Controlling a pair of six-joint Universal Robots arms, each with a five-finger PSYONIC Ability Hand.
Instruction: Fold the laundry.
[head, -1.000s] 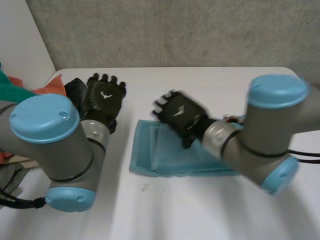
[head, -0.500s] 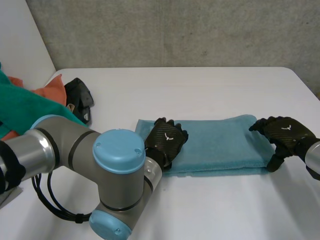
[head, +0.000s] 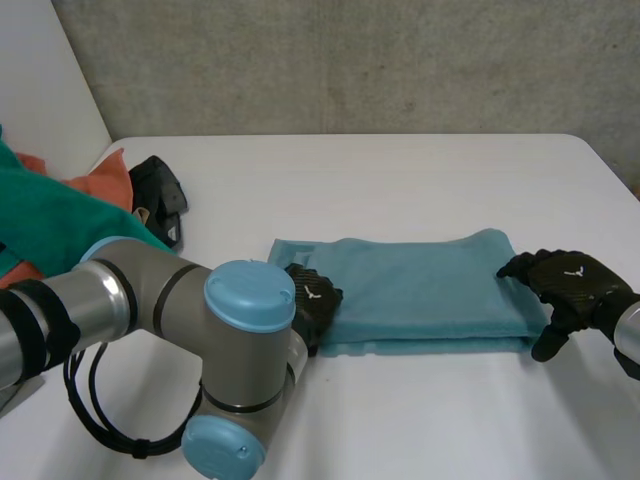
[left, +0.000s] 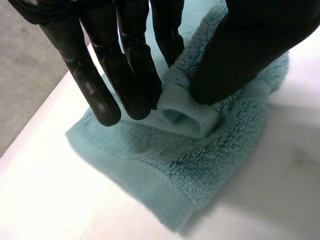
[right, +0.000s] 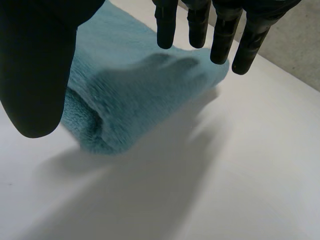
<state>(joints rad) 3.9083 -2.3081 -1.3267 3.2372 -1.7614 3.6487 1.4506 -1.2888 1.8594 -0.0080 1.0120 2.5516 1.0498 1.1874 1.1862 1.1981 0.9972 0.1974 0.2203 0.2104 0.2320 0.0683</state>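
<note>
Sliding back to pinch the towel's (head: 420, 285) near-left corner with left robot hand (head: 314, 299), right robot hand (head: 568, 283) spread, starting the fold.

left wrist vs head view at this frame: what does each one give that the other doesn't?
Left wrist view adds: the left hand pinching a raised ridge of the towel between fingers and thumb, near a corner.
Head view adds: the towel's full folded length, the right hand at its opposite end, and a clothes pile with a black item beside it, at the left of the table.
Both: the blue towel, the left hand at its end, the white table.
</note>
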